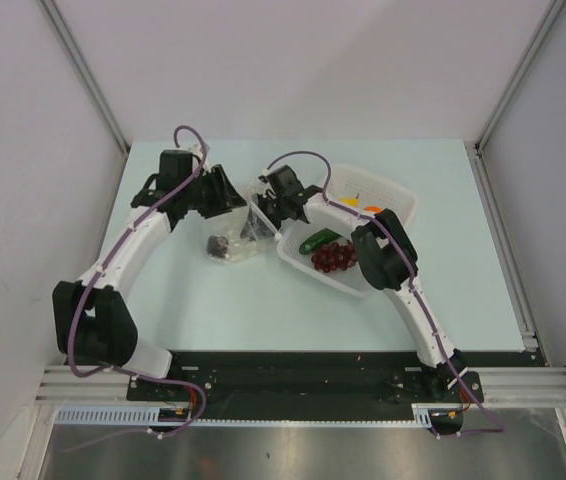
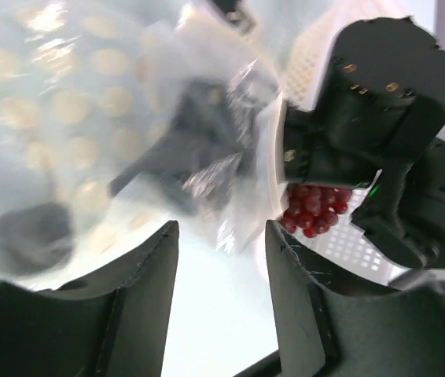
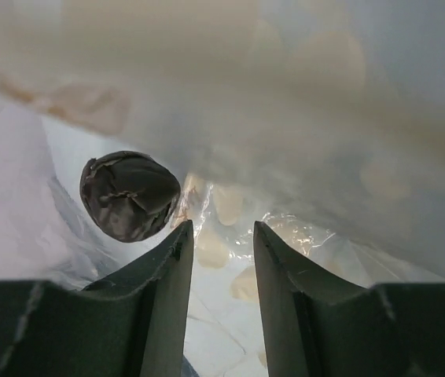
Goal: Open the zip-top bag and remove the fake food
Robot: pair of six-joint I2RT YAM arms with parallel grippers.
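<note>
With the clear crinkly zip-top bag [image 1: 236, 240] lying just left of frame centre and the left gripper [image 2: 222, 229] and right gripper [image 3: 222, 229] both held parted, emptying is judged nearly done, and the small dark round fruit [image 3: 128, 196] inside must next be centred between the right jaws and pinched.

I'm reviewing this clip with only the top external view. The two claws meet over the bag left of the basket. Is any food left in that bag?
Observer: Yes. The right wrist view shows a small dark round fruit through the clear plastic of the zip-top bag, to the left of the right claw.
Operator: Is the left claw gripping the bag?
Observer: It doesn't look so. In the left wrist view the left claw has its jaws well apart, with the crinkled plastic at its tips but not pinched.
Operator: And the right claw?
Observer: Its jaws stand a narrow gap apart, with loose plastic and the small dark round fruit visible past them.
</note>
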